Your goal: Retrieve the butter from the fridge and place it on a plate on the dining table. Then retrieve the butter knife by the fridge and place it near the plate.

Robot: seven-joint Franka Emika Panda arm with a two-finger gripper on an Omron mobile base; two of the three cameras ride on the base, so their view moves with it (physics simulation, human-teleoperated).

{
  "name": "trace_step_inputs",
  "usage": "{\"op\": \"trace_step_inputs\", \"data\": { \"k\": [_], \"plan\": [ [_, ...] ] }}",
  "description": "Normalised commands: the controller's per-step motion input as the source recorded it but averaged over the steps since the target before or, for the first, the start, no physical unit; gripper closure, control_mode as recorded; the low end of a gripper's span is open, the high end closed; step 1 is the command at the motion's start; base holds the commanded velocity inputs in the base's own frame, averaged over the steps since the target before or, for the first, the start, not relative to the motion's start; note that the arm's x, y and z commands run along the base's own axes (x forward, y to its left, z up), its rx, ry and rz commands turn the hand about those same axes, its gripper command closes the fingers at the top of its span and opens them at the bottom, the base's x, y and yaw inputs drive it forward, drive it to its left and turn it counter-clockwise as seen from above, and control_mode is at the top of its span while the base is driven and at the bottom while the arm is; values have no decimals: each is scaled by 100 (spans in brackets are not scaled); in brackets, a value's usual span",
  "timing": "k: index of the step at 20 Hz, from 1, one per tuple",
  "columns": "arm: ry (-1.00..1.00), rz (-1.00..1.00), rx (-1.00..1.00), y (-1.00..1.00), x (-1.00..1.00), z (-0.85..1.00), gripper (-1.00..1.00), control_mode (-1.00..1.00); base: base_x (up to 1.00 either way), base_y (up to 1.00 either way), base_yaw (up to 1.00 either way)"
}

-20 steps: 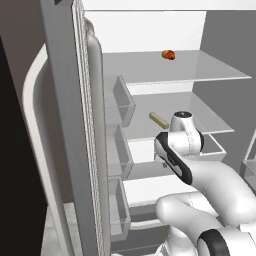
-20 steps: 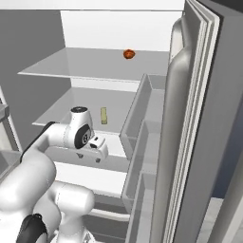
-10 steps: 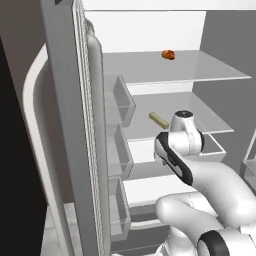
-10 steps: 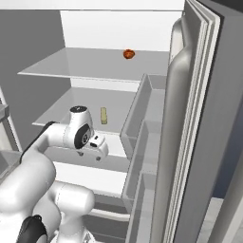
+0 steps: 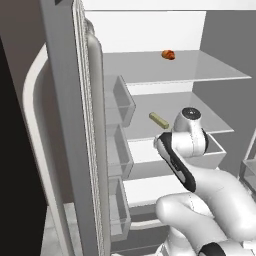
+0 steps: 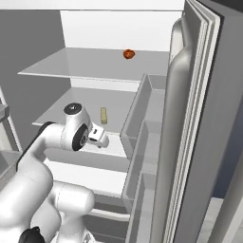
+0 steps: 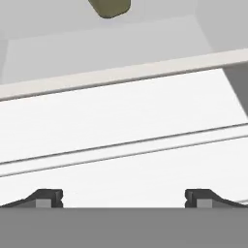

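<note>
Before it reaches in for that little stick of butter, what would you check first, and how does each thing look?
1. Fridge door open, shelves reachable: ok.
2. Butter lies alone on the middle glass shelf, nothing crowding it: ok.
3. Hand open, with nothing between its fingertips: ok.
4. Hand lined up with the butter: not ok; in the hand view the butter sits at the very top edge, left of centre.
5. The small reddish-brown round thing is out of the way, on the shelf above: ok.
6. Clearance between the arm and the door bins: ok.
</note>
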Motion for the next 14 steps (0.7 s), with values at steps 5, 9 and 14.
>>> {"op": "trace_step_inputs", "data": {
  "k": [5,9,14],
  "plan": [
    [-40,0,0,0,5,53,-100,-100,0,0,0],
    [-28,0,0,0,7,44,-100,-100,0,0,0],
    [-9,1,-11,-9,14,48,-100,-100,0,0,0]
  ]
}}
